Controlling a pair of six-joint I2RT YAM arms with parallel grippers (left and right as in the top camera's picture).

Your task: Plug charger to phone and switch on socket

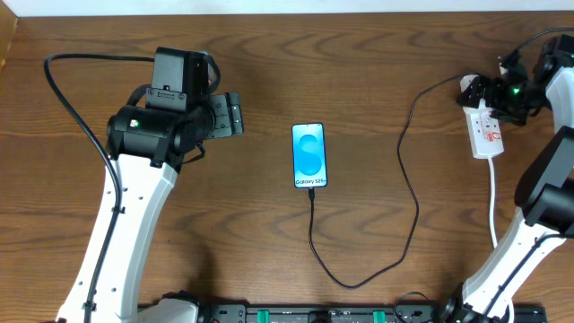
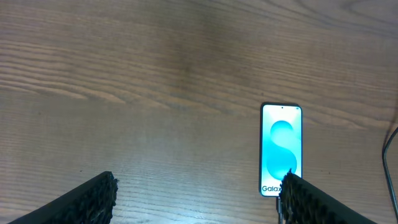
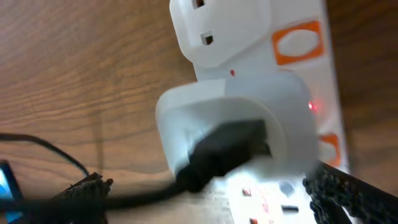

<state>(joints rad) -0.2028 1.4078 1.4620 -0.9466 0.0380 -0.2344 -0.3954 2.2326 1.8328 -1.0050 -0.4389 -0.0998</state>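
Right hand (image 3: 202, 186) is spread wide, nothing pinched, hanging right over the charger's white adapter (image 3: 236, 124), far out to the right of the phone (image 1: 308, 155). That adapter is seated in the socket (image 3: 249, 25), and there's an orange switch (image 3: 297, 42) just past it on the strip, plus a tiny red light (image 3: 311, 106) glowing beside the adapter; whether that means power is on, I can't say. Follow the black cable (image 1: 413, 188) off the adapter: it loops down the tabletop (image 1: 269, 54) and comes back up to the phone's near edge, where it looks plugged in, though the tip is too small to be sure. Phone lies flat, screen bright blue. Left hand (image 2: 199, 186) hovers to the left of the phone, also spread and empty. So this reads as the moment just after plugging in: the right hand has let go and now draws back from the strip, without nudging the adapter loose.
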